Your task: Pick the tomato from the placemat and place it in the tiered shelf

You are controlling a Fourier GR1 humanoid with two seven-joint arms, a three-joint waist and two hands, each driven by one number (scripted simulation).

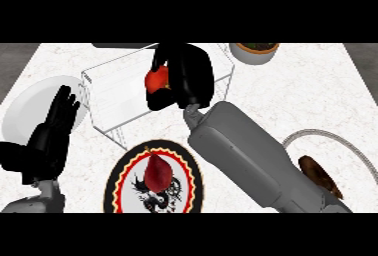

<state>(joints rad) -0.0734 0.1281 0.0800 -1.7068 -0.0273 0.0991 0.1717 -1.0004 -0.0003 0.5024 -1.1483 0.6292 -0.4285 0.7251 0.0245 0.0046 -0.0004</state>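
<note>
My right hand (189, 70) is curled round a bright red tomato (156, 80), which peeks out on the hand's left side. Hand and tomato hover over the top of the white tiered shelf (111, 97) at the back of the counter. Whether the tomato touches the shelf cannot be told. The round placemat (122, 175), ringed in black and red, lies near the front and bears a dark red pointed vegetable (157, 170). At the left, my left hand (53, 127) rests open with fingers up.
A white plate (26, 107) lies at the left, partly behind my left hand. A white bowl-like pot (253, 54) stands at the back right. At the right edge a grey-rimmed dish (347, 145) holds a brown item (319, 174).
</note>
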